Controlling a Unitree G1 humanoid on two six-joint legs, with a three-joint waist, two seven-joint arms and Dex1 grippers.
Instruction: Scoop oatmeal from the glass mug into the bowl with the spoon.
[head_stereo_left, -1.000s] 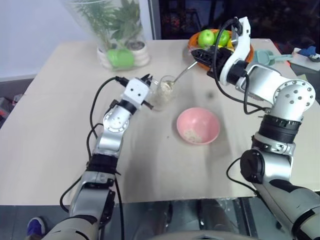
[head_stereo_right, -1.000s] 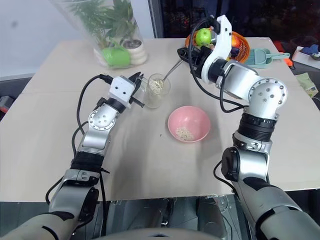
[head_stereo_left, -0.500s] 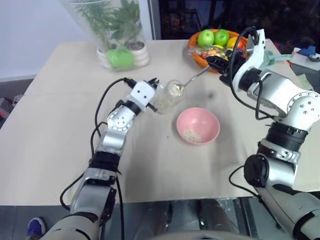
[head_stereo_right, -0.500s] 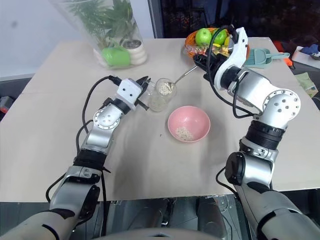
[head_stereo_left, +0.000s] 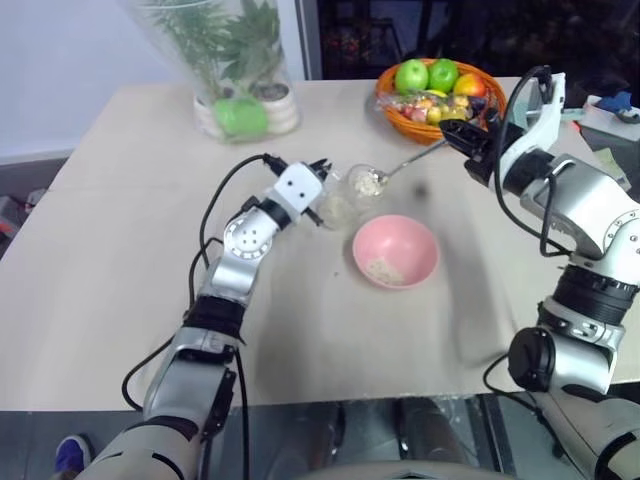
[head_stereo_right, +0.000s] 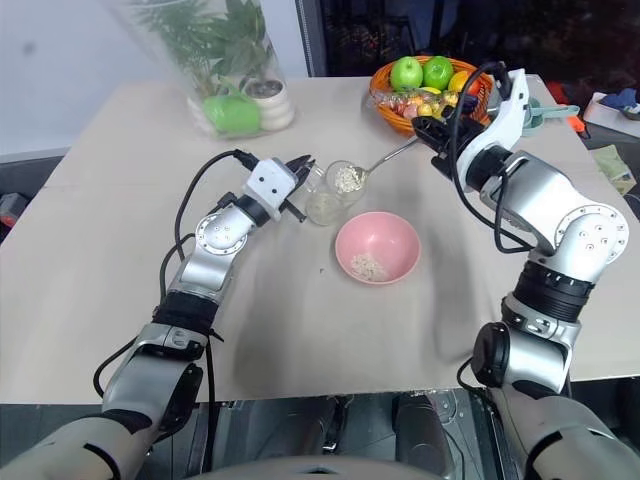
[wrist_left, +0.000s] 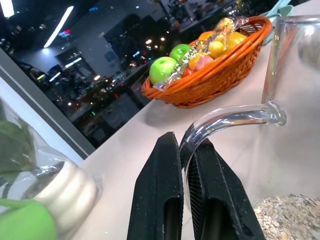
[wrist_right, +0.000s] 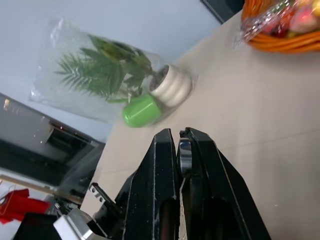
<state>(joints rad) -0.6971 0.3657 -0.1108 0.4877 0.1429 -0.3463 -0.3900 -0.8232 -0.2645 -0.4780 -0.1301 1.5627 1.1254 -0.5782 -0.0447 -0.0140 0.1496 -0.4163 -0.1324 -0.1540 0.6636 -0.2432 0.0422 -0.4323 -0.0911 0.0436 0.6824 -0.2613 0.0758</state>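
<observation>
Left eye view shows the glass mug (head_stereo_left: 350, 197) tilted toward the right gripper (head_stereo_left: 462, 134), its clear wall holding pale oatmeal (head_stereo_left: 338, 210) low inside, with more flakes heaped on the small oval head of the spoon (head_stereo_left: 405, 167) at the mug's mouth. The left gripper (wrist_left: 186, 165) is clenched on the mug's curved handle, and the right gripper grasps the far end of the spoon's thin handle. Just below the mug sits the pink bowl (head_stereo_left: 396, 251) with a little heap of flakes in it. From the right wrist, the spoon is a mere silver sliver between the black fingers (wrist_right: 159, 200); its head is hidden. Compared with a second ago, the mug leans further over and the spoon's loaded head is still within its mouth, with the right gripper drawn away to the right.
</observation>
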